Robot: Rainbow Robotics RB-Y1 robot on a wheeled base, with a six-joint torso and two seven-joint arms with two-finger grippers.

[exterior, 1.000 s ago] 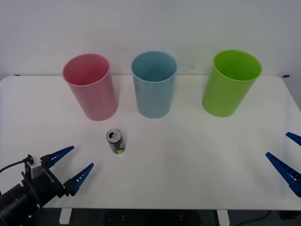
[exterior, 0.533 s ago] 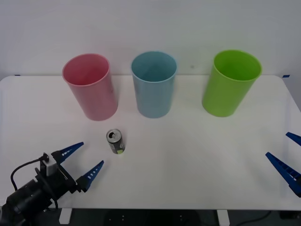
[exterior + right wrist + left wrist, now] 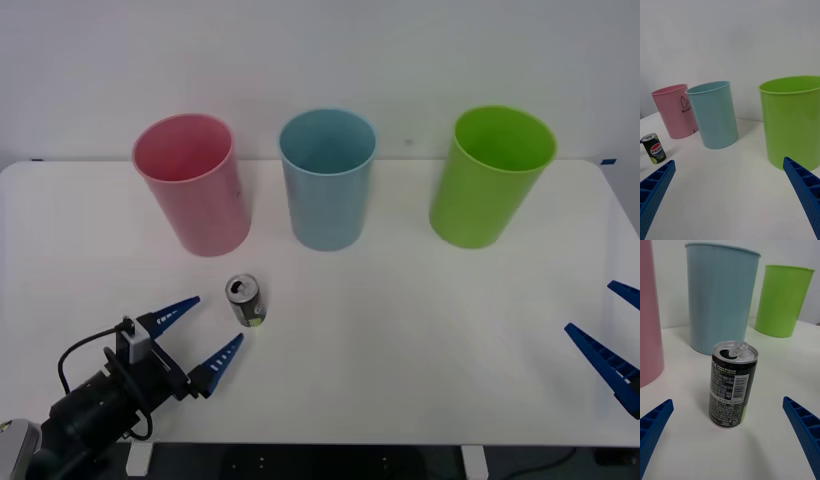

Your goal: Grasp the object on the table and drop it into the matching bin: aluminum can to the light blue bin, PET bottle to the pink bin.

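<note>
One can (image 3: 245, 300) stands upright on the table (image 3: 400, 330), its long axis vertical and its silver top up, at about 6 to 7 o'clock from the blue bin (image 3: 327, 180) and at 5 o'clock from the pink bin (image 3: 192, 183). From the left gripper (image 3: 200, 330) the can lies at roughly 1 o'clock, just ahead of the fingertips and apart from them. The left arm is far nearer; the right gripper (image 3: 615, 330) waits well apart at the table's 3 o'clock edge. The left jaws are spread wide, wider than the can, holding and touching nothing; in the left wrist view the can sits between the two fingers' lines, slightly toward one side. The right jaws are also wide and empty. The coming move looks like a short advance so the fingers straddle the can's body.
</note>
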